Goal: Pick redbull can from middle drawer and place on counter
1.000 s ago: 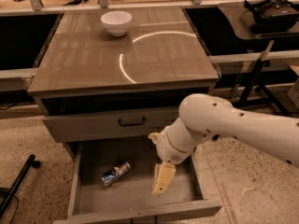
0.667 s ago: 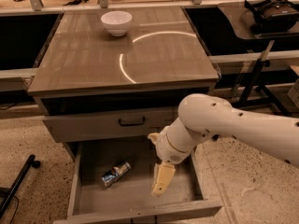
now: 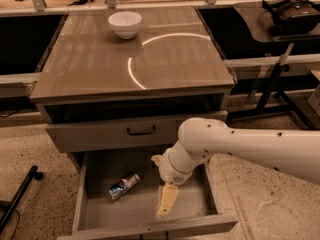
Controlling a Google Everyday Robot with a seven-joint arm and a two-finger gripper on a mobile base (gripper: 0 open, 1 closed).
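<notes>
The redbull can (image 3: pixel 123 185), silver and blue, lies on its side on the floor of the open middle drawer (image 3: pixel 89 209), in its left half. My gripper (image 3: pixel 165 203) hangs from the white arm (image 3: pixel 240 146) inside the drawer, right of the can and apart from it. It points down toward the drawer's front wall. The counter (image 3: pixel 175 64) is the glossy wood-grain cabinet top above, with a bright curved light reflection.
A white bowl (image 3: pixel 125 23) stands at the back of the counter. A closed drawer front with a dark bar handle (image 3: pixel 141 130) sits above the open drawer. Dark side tables flank the cabinet; one on the right holds a headset (image 3: pixel 292 9). A black pole (image 3: pixel 17 198) lies on the floor at left.
</notes>
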